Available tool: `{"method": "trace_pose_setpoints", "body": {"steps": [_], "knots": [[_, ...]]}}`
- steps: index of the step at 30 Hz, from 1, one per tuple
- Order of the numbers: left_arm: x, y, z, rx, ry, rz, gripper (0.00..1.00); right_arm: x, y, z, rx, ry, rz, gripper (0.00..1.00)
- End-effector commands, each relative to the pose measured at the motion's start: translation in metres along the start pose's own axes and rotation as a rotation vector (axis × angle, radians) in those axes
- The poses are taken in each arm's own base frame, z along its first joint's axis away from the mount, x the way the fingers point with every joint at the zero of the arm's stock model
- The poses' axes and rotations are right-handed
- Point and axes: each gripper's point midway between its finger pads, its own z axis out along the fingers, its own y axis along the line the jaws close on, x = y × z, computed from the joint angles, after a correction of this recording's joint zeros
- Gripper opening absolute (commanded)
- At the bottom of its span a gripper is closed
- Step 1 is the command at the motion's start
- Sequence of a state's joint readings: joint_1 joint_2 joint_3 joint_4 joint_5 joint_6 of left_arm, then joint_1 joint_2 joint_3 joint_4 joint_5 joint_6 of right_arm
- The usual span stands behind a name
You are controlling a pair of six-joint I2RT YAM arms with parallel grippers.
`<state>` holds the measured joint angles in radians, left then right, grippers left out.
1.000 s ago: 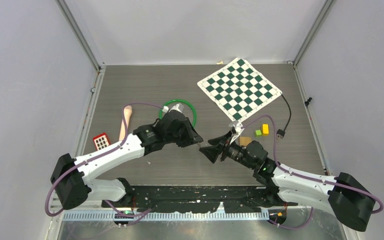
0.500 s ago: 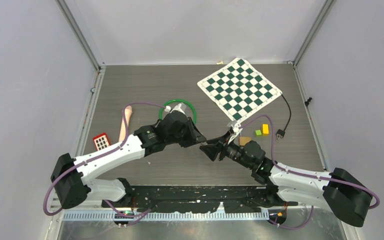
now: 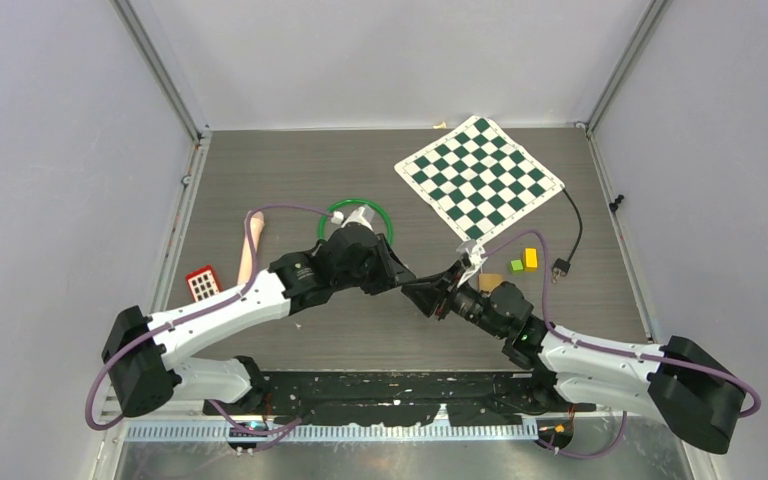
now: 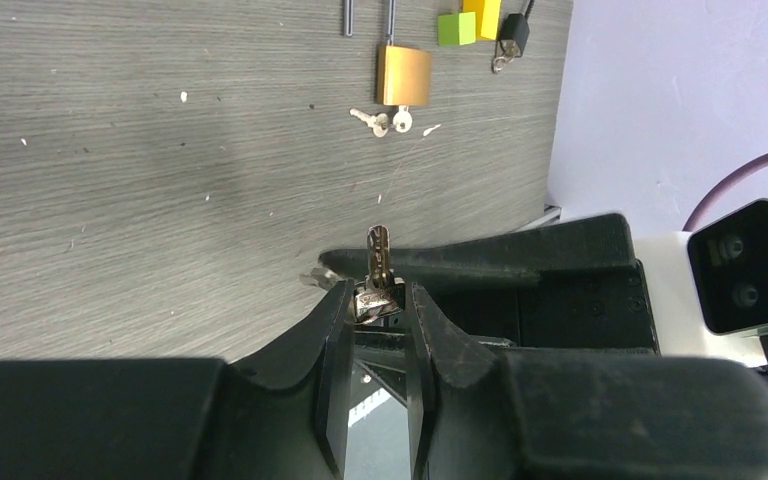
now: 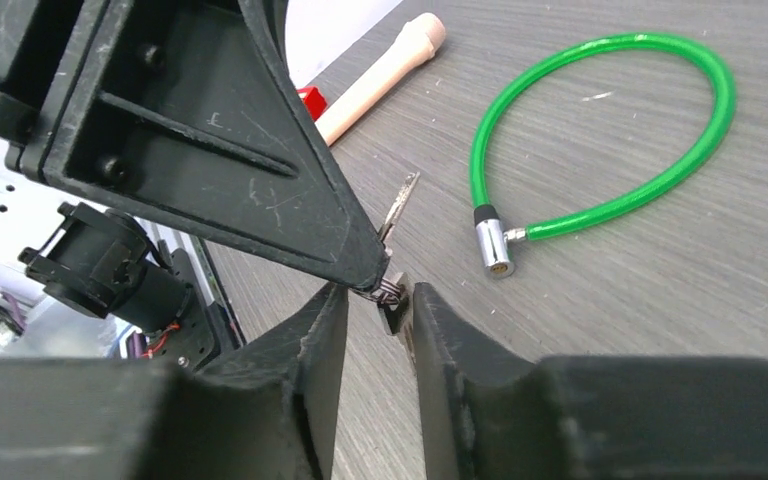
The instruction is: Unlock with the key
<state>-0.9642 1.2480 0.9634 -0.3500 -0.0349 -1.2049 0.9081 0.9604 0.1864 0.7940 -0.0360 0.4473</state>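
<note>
Two tools meet mid-handover, I judge: the left tool pinches the key, and the right tool stands part-spread around it. Next, the right must clamp firmly before the left releases.

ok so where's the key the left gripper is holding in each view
top external: too small to see; it sits where left gripper meets right gripper.
left wrist: key at centre, pinched in the gripper.
right wrist: key at centre, at left gripper's tip.
shared landmark: the left gripper.
</note>
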Motion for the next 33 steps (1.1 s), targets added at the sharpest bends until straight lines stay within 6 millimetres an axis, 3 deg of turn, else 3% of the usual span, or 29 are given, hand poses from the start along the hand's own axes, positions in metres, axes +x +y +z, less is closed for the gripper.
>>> {"method": "trace_pose_setpoints", "body": {"steps": [1, 2, 4, 9, 15, 23, 28, 33], "knots": [[-0.012, -0.025, -0.006, 0.08, -0.05, -0.014, 0.14, -0.035, 0.013, 0.004, -0.03, -0.12, -0.01, 0.3], [-0.012, -0.025, -0.007, 0.082, -0.055, -0.009, 0.17, -0.034, 0.013, 0.004, -0.029, -0.117, -0.012, 0.2], [-0.016, -0.026, -0.01, 0.086, -0.075, 0.002, 0.26, -0.033, 0.012, 0.003, -0.026, -0.113, -0.016, 0.08], [-0.028, -0.023, -0.024, 0.083, -0.139, 0.045, 0.56, -0.031, 0.012, -0.001, -0.03, -0.104, -0.036, 0.05], [-0.034, -0.016, -0.036, 0.063, -0.167, 0.093, 0.72, -0.03, 0.011, -0.004, -0.027, -0.086, -0.072, 0.05], [-0.021, -0.012, -0.032, 0.131, -0.136, 0.131, 0.72, -0.041, 0.011, -0.007, -0.008, -0.123, -0.047, 0.05], [-0.019, -0.012, -0.032, 0.204, -0.167, 0.188, 0.71, -0.052, 0.004, -0.009, 0.051, -0.178, 0.073, 0.05], [-0.02, -0.035, -0.041, 0.429, -0.243, 0.229, 0.64, -0.077, 0.011, -0.017, 0.043, -0.272, 0.162, 0.05]]}}
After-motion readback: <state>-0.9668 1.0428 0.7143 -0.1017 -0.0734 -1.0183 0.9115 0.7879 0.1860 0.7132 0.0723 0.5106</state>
